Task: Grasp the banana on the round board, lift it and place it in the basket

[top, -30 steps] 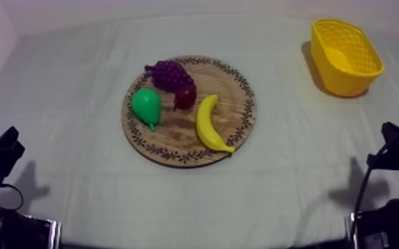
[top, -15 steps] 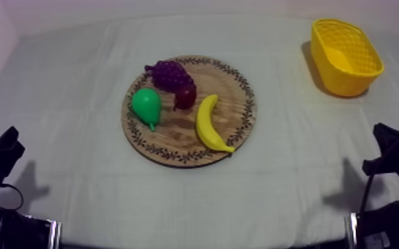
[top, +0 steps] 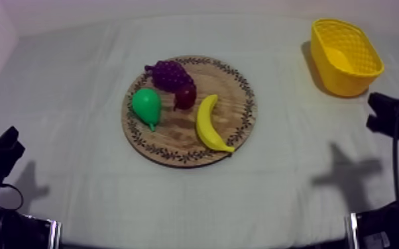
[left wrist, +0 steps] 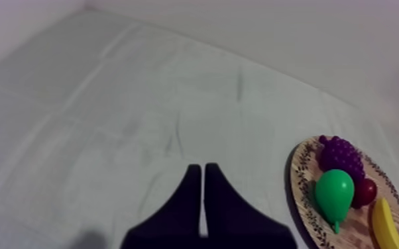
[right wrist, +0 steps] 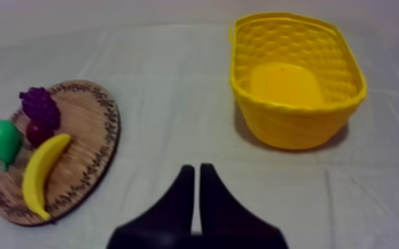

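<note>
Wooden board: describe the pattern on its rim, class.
A ring of small dark leafy sprigs runs round the wooden board at its rim, clearest in the top view.

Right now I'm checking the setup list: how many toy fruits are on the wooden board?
4. On the wooden board: banana at its right, pear at its left, bunch of grapes at the far side, small red fruit beside them. None looks hidden.
</note>
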Action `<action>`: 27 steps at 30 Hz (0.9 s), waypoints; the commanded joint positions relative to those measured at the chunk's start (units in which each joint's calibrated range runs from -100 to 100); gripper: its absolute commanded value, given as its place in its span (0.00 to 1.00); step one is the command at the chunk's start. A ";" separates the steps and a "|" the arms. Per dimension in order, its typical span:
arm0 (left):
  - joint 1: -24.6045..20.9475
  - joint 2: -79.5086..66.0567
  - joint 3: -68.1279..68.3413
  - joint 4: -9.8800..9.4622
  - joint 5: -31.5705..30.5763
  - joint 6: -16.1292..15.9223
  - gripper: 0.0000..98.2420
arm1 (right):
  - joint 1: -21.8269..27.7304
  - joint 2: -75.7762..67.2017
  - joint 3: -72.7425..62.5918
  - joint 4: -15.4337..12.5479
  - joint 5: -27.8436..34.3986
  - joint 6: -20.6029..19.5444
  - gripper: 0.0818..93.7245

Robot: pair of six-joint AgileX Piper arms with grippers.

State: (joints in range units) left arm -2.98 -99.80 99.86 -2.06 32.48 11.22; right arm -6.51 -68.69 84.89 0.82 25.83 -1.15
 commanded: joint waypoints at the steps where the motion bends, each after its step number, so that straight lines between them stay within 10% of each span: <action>1: -0.03 -0.03 0.03 -0.01 0.02 0.00 0.00 | -2.29 11.32 -11.62 1.77 3.67 -4.65 0.00; 13: -0.03 -0.03 0.03 -0.01 0.02 -0.01 0.00 | -14.73 31.42 -27.09 9.21 9.25 -17.26 0.00; 27: -0.03 -0.03 0.03 -0.01 0.02 0.00 0.00 | -26.55 48.58 -34.04 10.02 13.89 -21.55 0.01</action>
State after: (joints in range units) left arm -2.98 -99.80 99.86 -2.06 32.48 11.22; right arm -31.89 -21.77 50.88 10.93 39.58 -22.68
